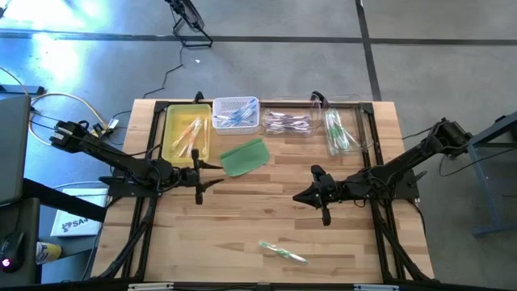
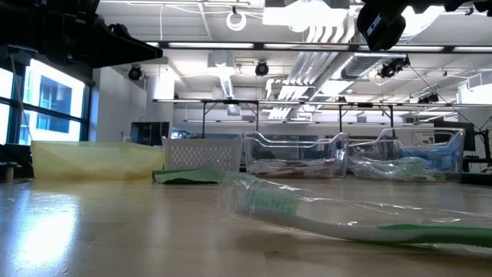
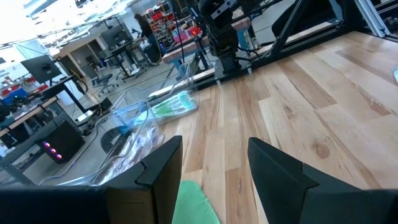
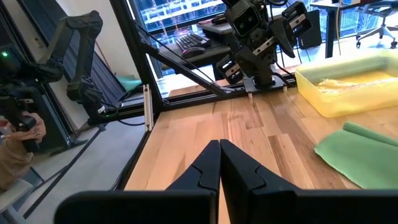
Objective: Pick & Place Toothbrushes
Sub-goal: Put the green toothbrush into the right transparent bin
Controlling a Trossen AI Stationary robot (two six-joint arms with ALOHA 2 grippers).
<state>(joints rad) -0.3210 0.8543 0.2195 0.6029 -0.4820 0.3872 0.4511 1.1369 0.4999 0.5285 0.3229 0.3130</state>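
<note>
One green-and-white toothbrush in a clear wrapper lies flat on the wooden table near its front edge; it fills the foreground of the low view. More toothbrushes lie in four bins along the far edge: a yellow tray, a white basket and two clear trays. My left gripper hovers open over the table's left half, pointing right, its fingers empty. My right gripper hovers shut over the right half, pointing left, fingertips together.
A flat green pad lies just ahead of my left gripper, also in the wrist views. Black frame rails run along the table's left, right and far sides. A person's hand shows beyond the table.
</note>
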